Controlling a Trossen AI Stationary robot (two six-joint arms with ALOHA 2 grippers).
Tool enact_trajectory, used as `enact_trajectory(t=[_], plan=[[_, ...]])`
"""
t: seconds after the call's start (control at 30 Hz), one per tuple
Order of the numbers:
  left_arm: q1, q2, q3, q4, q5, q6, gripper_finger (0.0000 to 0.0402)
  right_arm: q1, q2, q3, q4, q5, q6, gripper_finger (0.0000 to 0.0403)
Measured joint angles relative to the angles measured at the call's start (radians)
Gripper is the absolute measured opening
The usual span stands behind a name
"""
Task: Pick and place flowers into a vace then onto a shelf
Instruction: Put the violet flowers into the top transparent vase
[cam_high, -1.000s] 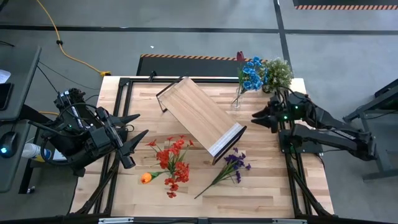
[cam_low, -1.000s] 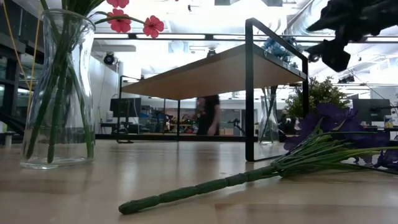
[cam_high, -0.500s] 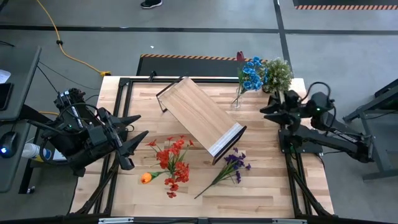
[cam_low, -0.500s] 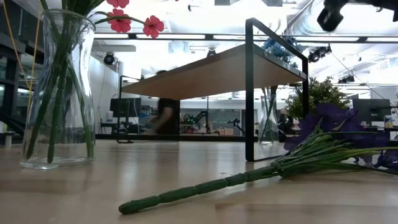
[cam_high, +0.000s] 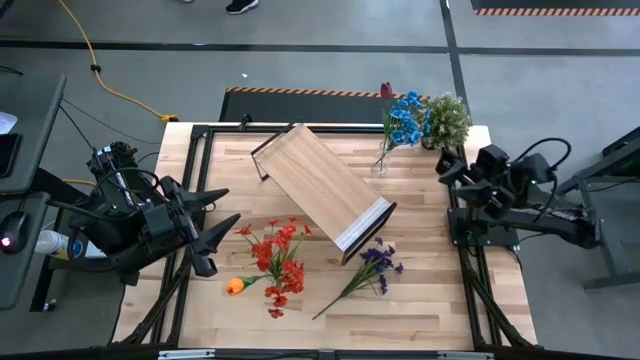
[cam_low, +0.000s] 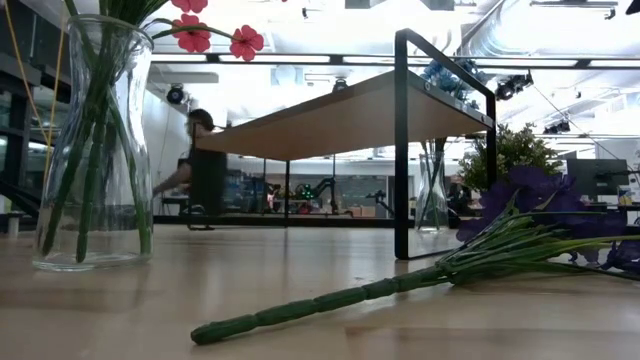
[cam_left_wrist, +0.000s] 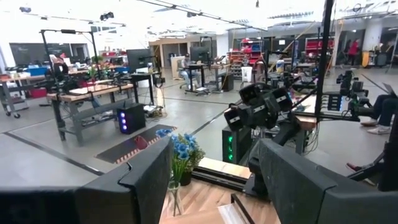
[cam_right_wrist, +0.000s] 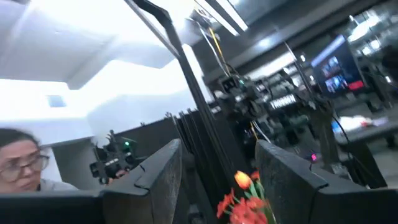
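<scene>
- Plank tabletop: pale wood in a dark frame, carries everything.
- Shelf, the long light-wood board on a dark metal frame with one white-edged end: sits diagonally mid-table, nothing on it. In the low view it reads as a raised deck, so a vase has to be lifted up and onto it.
- Left gripper: at the table's left edge, fingers spread in a wide V, holding nothing, aimed level across the table.
- Right gripper: raised at the right edge near the far corner, beside the bushy pale-green potted plant. Fingers parted, nothing between them.
- Clear glass vase at the far edge: holds blue flowers and a dark maroon bloom.
- Second clear glass vase, seen from the low view: holds the red flower stems.
- Loose on the table: an orange bloom beside the red cluster, and a purple bunch just by the shelf's white end.
- Risks, my read:
  - Both vases are tall and top-heavy; a high or off-centre grip tips them in transit.
  - Thin stalks can slip out of a pinch or snag the vase rim going in.
  - Shelf frame posts can clip a vase on the way up.
  - Purple stem lies close to the shelf; a grab there may nudge the board.
</scene>
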Motion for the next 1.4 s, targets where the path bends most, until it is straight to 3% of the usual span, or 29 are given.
enact_trajectory(t=[0.3, 0.5, 0.8, 1.07, 1.4], plan=[[0.000, 0.000, 0.000, 0.000, 0.004, -0.002, 0.0273, 0.081, 0.005, 0.002, 0.122, 0.080, -0.078, 0.0195], [0.000, 0.000, 0.000, 0.001, 0.004, -0.002, 0.0271, 0.123, 0.072, 0.101, 0.104, 0.081, -0.155, 0.0195], [-0.005, 0.000, 0.000, -0.006, 0.002, -0.173, 0.0271, 0.189, 0.256, 0.383, -0.172, 0.031, -0.276, 0.0195], [-0.152, 0.005, 0.000, -0.024, 0.026, -0.236, 0.0271, 0.276, 0.371, 0.573, -0.297, 0.029, -0.373, 0.0195], [-0.253, 0.049, 0.000, -0.025, 0.038, -0.272, 0.0271, 0.432, 0.522, 0.657, -0.302, 0.039, -0.455, 0.0194]])
